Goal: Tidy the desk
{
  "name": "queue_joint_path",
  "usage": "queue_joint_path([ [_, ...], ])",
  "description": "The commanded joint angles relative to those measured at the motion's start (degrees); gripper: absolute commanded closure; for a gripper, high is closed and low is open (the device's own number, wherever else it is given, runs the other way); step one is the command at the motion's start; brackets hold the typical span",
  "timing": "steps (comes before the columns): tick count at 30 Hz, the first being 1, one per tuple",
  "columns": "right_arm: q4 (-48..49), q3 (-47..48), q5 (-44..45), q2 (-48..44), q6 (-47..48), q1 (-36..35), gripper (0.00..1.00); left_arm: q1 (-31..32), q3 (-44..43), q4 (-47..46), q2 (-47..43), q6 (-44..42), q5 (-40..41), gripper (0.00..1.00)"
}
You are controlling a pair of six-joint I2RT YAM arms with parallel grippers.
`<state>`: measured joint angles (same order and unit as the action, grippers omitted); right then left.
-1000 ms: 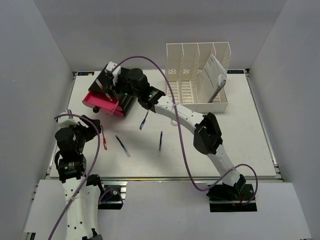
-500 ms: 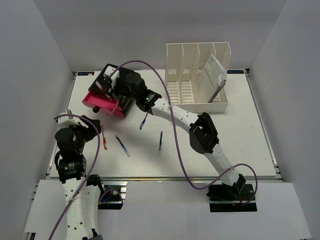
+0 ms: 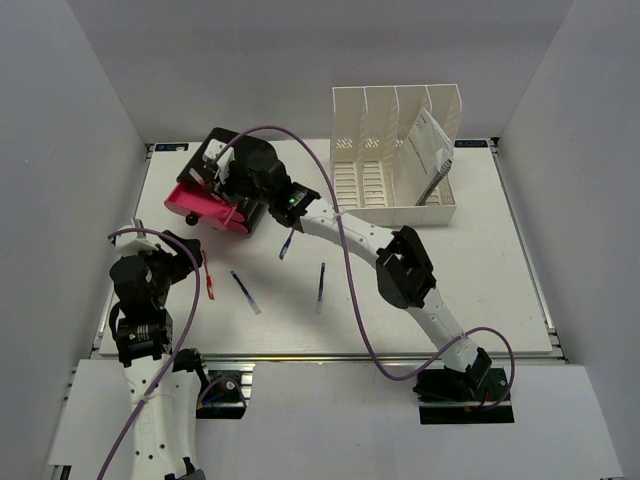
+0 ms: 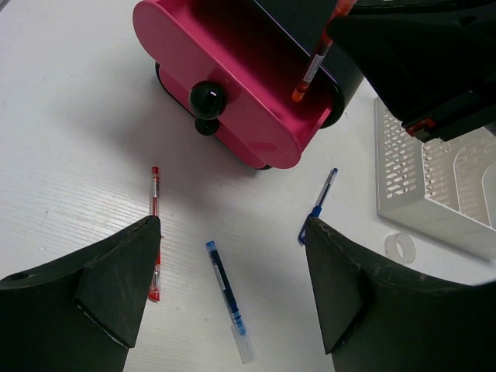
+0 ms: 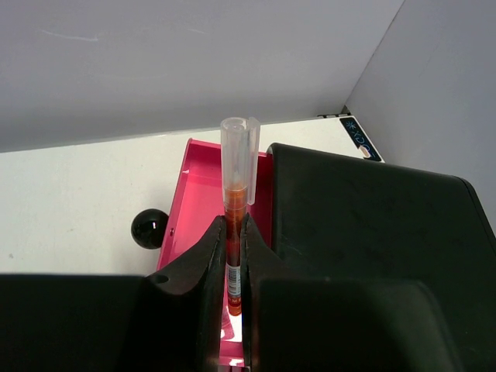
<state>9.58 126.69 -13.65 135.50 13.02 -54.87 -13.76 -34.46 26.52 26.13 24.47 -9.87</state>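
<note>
Since a second ago our right arm has crept a bit further toward the upper left of the desk (image 3: pixel 480 290), the white tabletop filling the middle of the top view. So now the right gripper (image 5: pixel 233 232) sits right over the open pink drawer (image 4: pixel 232 93). It's pinched tight on an orange pen (image 5: pixel 235 194) held roughly upright, and we reckon that's so the pen can drop straight in. Our left gripper (image 4: pixel 232 256) hangs at the lower left of the top view, jaws wide apart with nothing in them. It looks down on a red pen (image 4: pixel 154 190) and a blue pen (image 4: pixel 226 294), so it's probably lined up for the next pick. At the upper right, the white file rack (image 3: pixel 395 150) stands well out of the way.
</note>
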Motion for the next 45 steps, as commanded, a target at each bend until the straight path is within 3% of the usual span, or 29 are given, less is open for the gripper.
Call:
queue_joint_path([
  [1, 0.53, 0.13, 0.55, -0.15, 1.92, -0.68, 0.95, -0.39, -1.4, -0.77, -0.47, 0.14, -0.68, 0.15],
  [4, -0.09, 0.04, 0.82, -0.06, 2.54, -0.94, 0.92, -0.39, -1.4, -0.68, -0.38, 0.14, -0.77, 0.15],
  [9, -0.62, -0.04, 1.26, -0.24, 3.59, -0.94, 0.71, -0.39, -1.4, -0.51, -0.29, 0.14, -0.59, 0.15],
  [14, -1.32, -0.48, 1.69, -0.59, 4.12, -1.2, 0.62, -0.39, -1.4, -0.51, -0.12, 0.14, -0.41, 0.15],
  [23, -2.11, -0.75, 0.47, -4.18, 2.55, -1.2, 0.64, -0.39, -1.49, -0.24, 0.32, 0.14, 0.11, 0.15],
  [26, -5.27, -0.83, -4.53, -8.04, -0.96, -0.5, 0.75, -0.39, -1.58, -0.16, 0.85, 0.14, 0.29, 0.16],
  [28, -11.32, -1.1, -10.15, -11.81, -2.2, 0.46, 0.88, -0.39, -1.4, -0.42, 1.38, 0.14, 0.03, 0.19],
  [30, -18.32, -1.88, -16.11, -14.81, -4.3, 1.34, 1.0, -0.39, -1.05, -0.77, 3.13, 0.32, -0.59, 0.25],
  [33, -26.68, -6.97, -20.87, -21.75, -6.33, 4.15, 1.0, -0.39, -1.14, -1.03, 6.37, 0.14, -2.08, 0.52],
  [34, -28.38, -8.81, -22.02, -25.69, -6.6, 6.94, 1.0, -0.39, -1.05, -1.12, 7.26, 0.05, -2.52, 0.7],
  [36, -31.45, -14.88, -26.66, -29.4, -6.43, 10.81, 1.0, 0.13, -1.58, -0.6, 9.8, -0.12, -3.05, 0.8],
  [38, -36.29, -21.01, -29.58, -34.32, -5.37, 14.59, 0.92, 0.83, -2.45, 0.36, 11.57, 0.4, -2.61, 0.81],
  [39, -37.43, -23.22, -32.12, -35.91, -4.33, 17.32, 0.79, 0.84, -2.8, 1.85, 13.05, 0.49, -2.96, 0.79],
  [41, -40.25, -30.75, -36.16, -41.09, -0.99, 22.14, 0.63, 0.84, -4.21, 4.66, 14.9, 1.19, -3.49, 0.66],
  [45, -41.84, -41.66, -42.13, -49.26, 3.24, 27.18, 0.47, 0.84, -5.36, 8.01, 18.08, 2.6, -5.85, 0.48],
])
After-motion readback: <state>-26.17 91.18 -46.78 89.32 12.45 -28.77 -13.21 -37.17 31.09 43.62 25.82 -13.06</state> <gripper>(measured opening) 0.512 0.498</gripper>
